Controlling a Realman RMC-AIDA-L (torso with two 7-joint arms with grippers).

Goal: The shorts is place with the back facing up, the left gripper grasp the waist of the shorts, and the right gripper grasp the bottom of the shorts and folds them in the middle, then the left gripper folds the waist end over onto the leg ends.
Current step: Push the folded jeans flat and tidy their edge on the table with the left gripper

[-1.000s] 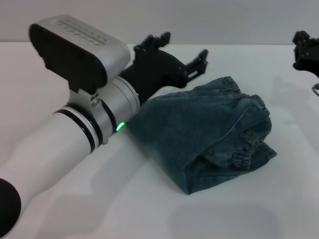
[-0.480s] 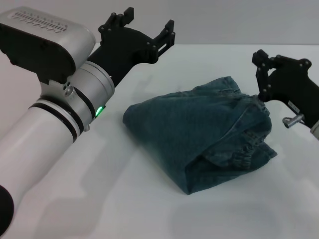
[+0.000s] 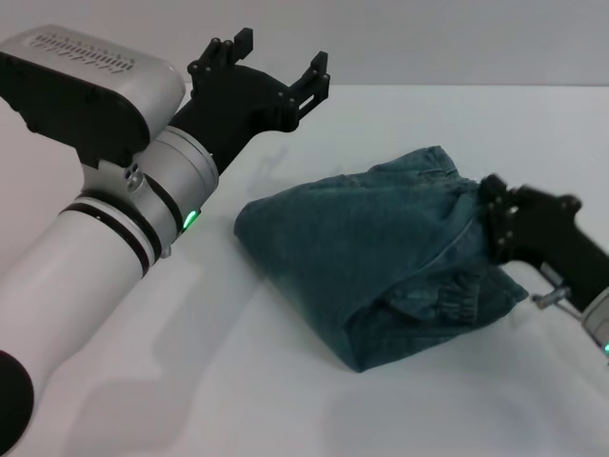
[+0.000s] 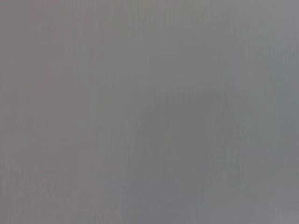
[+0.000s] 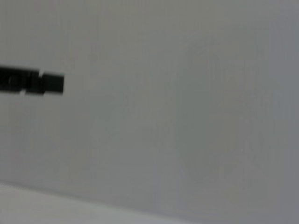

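My right gripper (image 3: 497, 221) has dropped to the folded denim shorts (image 3: 381, 252), grip unclear; my left gripper (image 3: 271, 67) hovers spread, upper left; soft denim, take by the elastic waistband.

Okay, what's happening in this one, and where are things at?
A two-armed robot is folding denim shorts on a white table. The shorts lie bunched in a folded bundle. The left end effector is open and raised off to the bundle's far left, holding nothing. The right end effector is at the bundle's right edge by the gathered hem; whether it grips the fabric can't be seen.
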